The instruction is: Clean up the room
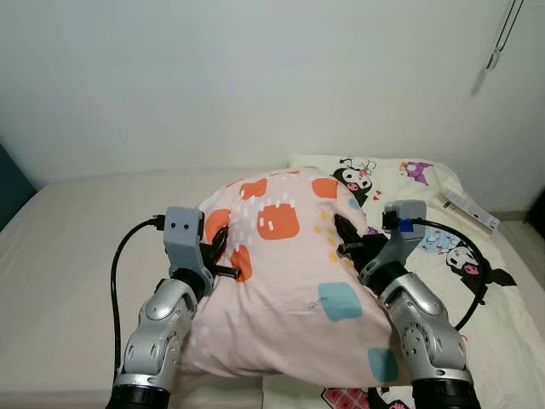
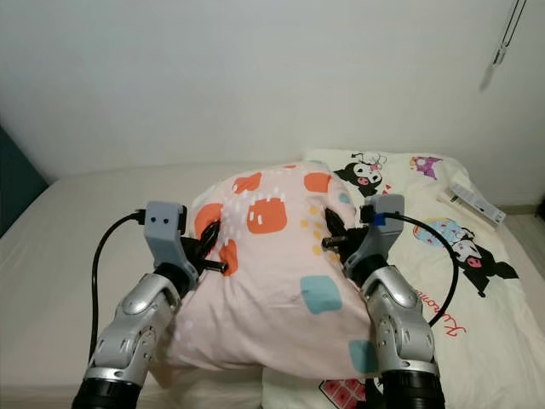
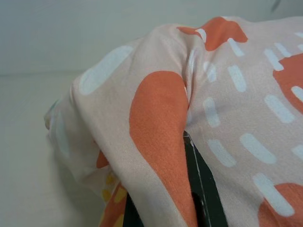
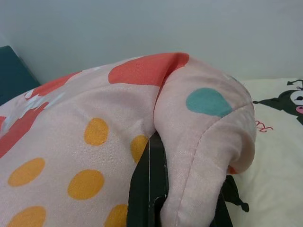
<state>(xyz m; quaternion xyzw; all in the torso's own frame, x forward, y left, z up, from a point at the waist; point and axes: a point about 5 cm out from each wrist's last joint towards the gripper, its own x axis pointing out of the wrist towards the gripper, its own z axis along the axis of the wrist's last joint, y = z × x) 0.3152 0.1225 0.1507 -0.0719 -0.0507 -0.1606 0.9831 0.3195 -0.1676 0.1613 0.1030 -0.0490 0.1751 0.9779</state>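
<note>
— Nearest the camera, what were the arms doing?

— Both held the pillow (image 1: 289,281) up between them, above the bed (image 1: 77,256). The left gripper (image 1: 223,256) pinched its left edge; in the left wrist view a fold of cloth was pressed between the black fingers (image 3: 203,189). The right gripper (image 1: 353,239) did the same on the other side, fingers (image 4: 151,189) closed on a bunched corner.

— So which step was this?

— I'd judge the carrying step: pillow gripped and lifted, not yet set down.

— And beyond it?

— A cartoon-print sheet (image 1: 426,221) covered the bed's right part, with a white remote (image 1: 470,210) lying on it near the wall (image 1: 255,77).

— What did the next move call for?

— Probably lowering the pillow at the head of the bed, both arms level, then parting both pairs of fingers together so it dropped flat.
</note>
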